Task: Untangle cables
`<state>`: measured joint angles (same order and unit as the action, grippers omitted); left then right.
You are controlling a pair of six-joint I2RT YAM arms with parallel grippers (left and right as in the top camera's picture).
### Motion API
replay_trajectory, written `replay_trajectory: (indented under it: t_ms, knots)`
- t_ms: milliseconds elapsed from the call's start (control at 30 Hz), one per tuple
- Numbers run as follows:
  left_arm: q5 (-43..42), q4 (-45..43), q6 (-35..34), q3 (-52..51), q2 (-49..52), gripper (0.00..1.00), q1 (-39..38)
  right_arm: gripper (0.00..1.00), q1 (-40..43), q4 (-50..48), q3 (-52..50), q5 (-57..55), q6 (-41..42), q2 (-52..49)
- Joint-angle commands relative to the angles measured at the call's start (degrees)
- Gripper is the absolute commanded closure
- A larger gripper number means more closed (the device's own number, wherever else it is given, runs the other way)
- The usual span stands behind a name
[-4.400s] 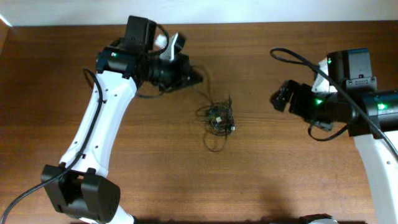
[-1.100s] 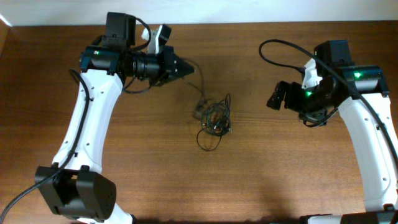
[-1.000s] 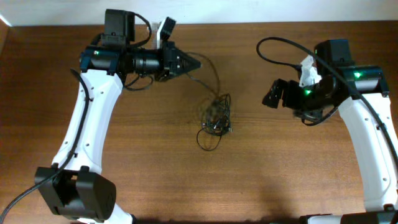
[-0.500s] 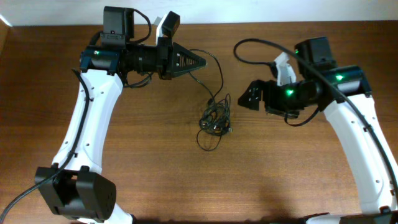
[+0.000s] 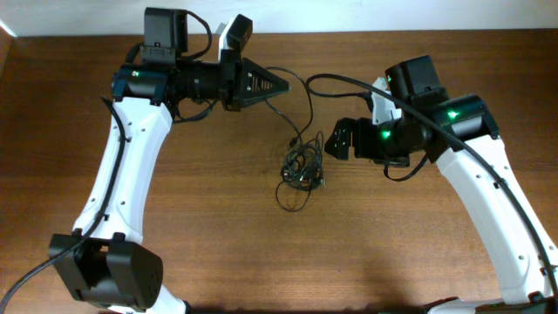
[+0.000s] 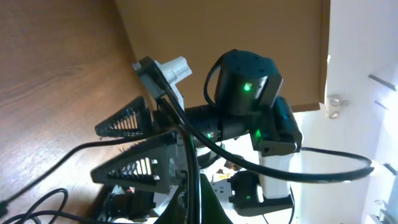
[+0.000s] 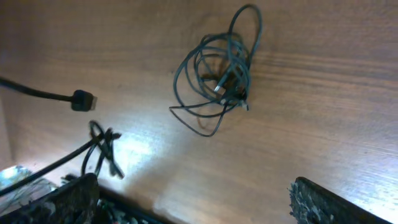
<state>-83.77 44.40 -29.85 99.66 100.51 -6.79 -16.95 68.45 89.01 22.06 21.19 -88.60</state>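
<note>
One cable hangs from the left gripper, and the rest lie as one small knotted bundle on the brown wooden table [image 5: 218, 249], about in the middle between the two arms. One loose loop [image 5: 293, 199] of the bundle lies on its near side.

The left gripper [image 5: 283, 86] is at the far side of the table, to the left of the bundle, and it points to the right. Its jaws are closed together, and in the left wrist view a thin black cord passes between the two fingers [image 6: 134, 121]. From the tip of this gripper one thin strand [image 5: 309, 105] goes in a curve to the right and then comes toward the near side, down to a free plug. This strand is lifted from the table. The bundle rests on the wood.

The right gripper [image 5: 336, 139] is just to the right of the bundle and a little farther, and it faces the bundle. Its jaws stand wide apart and there is nothing between them. In the right wrist view the fingers [image 7: 323, 202] are at the two lower corners, with the bundle [image 7: 219, 78] on the wood beyond them. The same view shows one small plug [image 7: 83, 99] on a cord that enters from the left edge. This plug belongs to the cable in the left gripper.
</note>
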Motion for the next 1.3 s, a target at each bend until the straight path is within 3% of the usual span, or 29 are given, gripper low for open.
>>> replay_trajectory:
  t_ms: [0, 200, 733, 1000, 1133, 1267]
  knots:
    - [-2.38, -0.33, -0.76, 0.94, -1.31, 1.00, -0.20, 0.02, -0.35, -0.17, -0.35, 0.39, 0.68, -2.25]
    - [-1.77, -1.53, -0.76, 0.94, -1.31, 1.00, -0.20, 0.02, -0.28, -0.83, -0.35, 11.85, -3.39, -3.65]
    - [-2.01, -1.53, -3.10, 0.94, -1.31, 1.00, -0.20, 0.02, -0.35, -1.90, -1.31, 3.74, -2.27, -4.44]
    - [-1.99, -1.55, -3.82, 0.94, -1.31, 1.00, -0.20, 0.02, -0.35, -5.33, -5.55, 6.14, -2.27, -5.42]
    - [-2.03, -1.53, -3.82, 0.94, -1.31, 1.00, -0.20, 0.02, -0.35, -5.11, -5.57, -6.08, 0.81, -5.51]
    - [-2.03, -1.53, -3.80, 0.94, -1.31, 1.00, -0.20, 0.02, 0.09, -0.66, -6.01, -31.69, 12.66, -5.55]
